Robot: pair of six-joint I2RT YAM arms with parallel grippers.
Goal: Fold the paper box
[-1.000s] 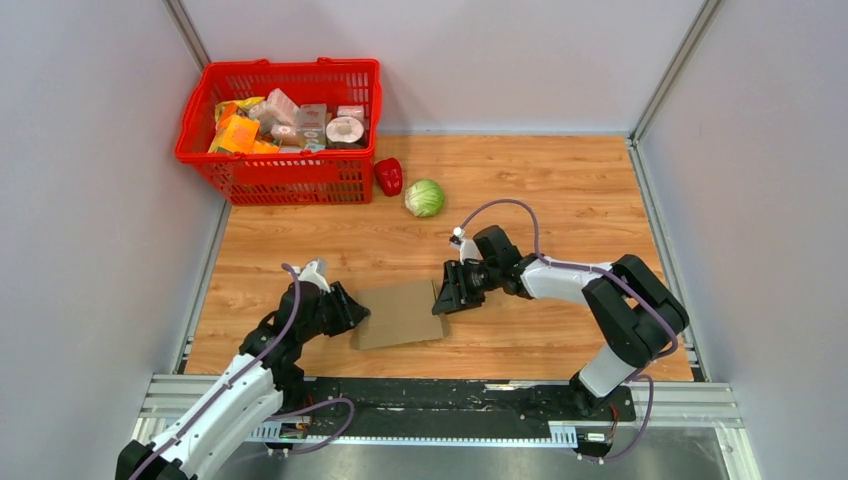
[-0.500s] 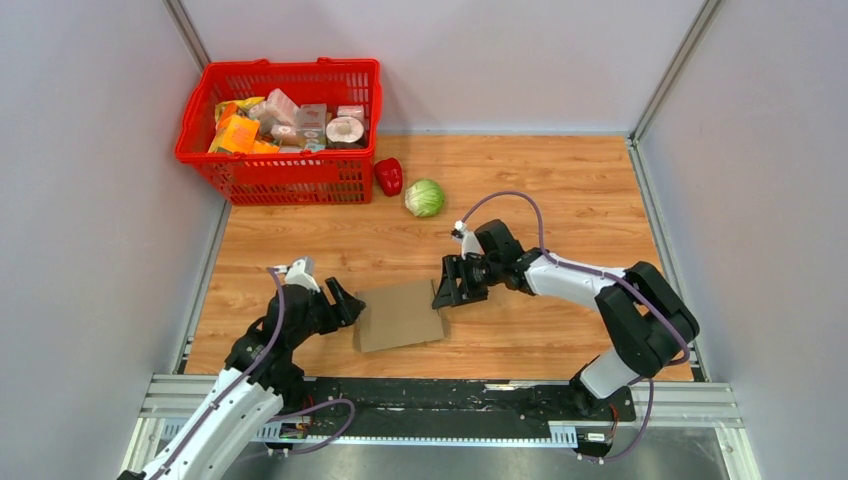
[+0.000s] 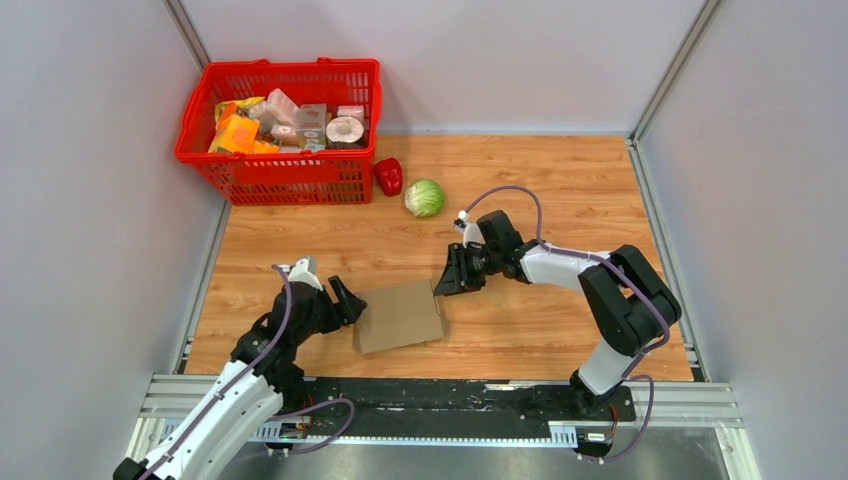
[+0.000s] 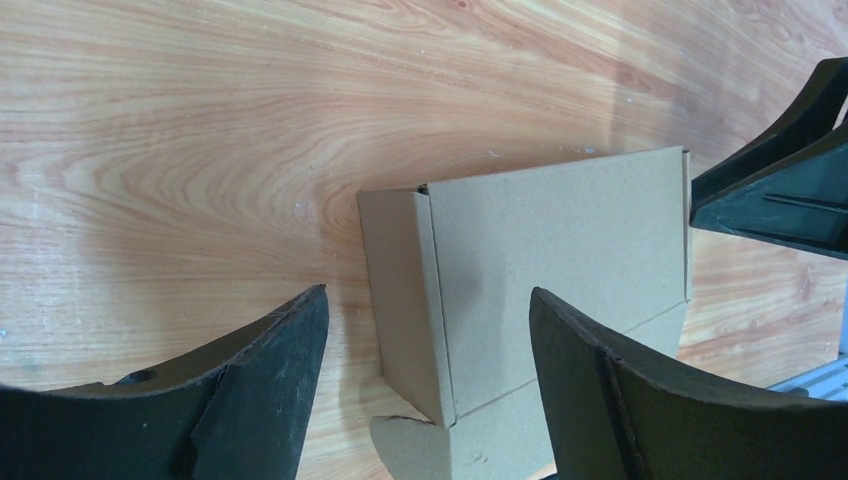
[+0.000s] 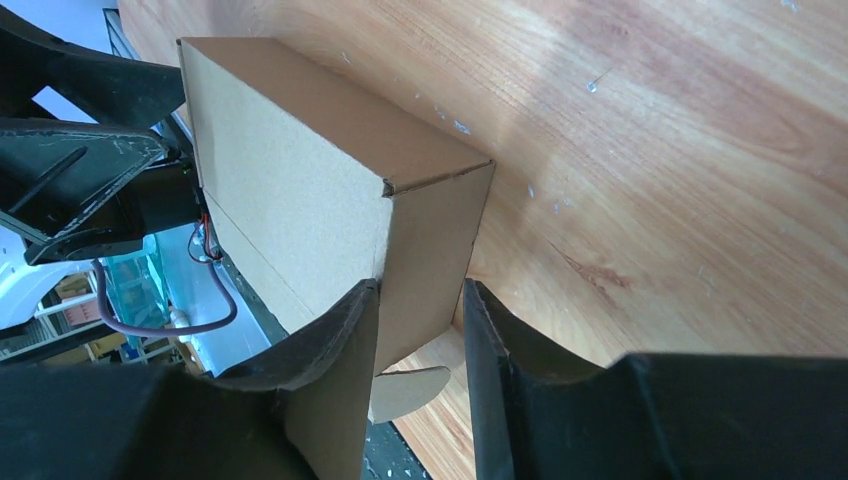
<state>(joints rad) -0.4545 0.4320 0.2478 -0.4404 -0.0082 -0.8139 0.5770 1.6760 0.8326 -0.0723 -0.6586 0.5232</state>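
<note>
Paper box (image 3: 400, 315) lies between left gripper (image 3: 350, 303) and right gripper (image 3: 445, 285).

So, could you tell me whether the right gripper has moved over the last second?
Yes. The right gripper has crept a little way up the top view, closer to the cabbage, which has stayed put.

The wooden table (image 3: 560, 180) carries the paper box (image 3: 400, 315), a cabbage (image 3: 425, 197), a red pepper (image 3: 389, 176) and a basket (image 3: 290, 182).
</note>
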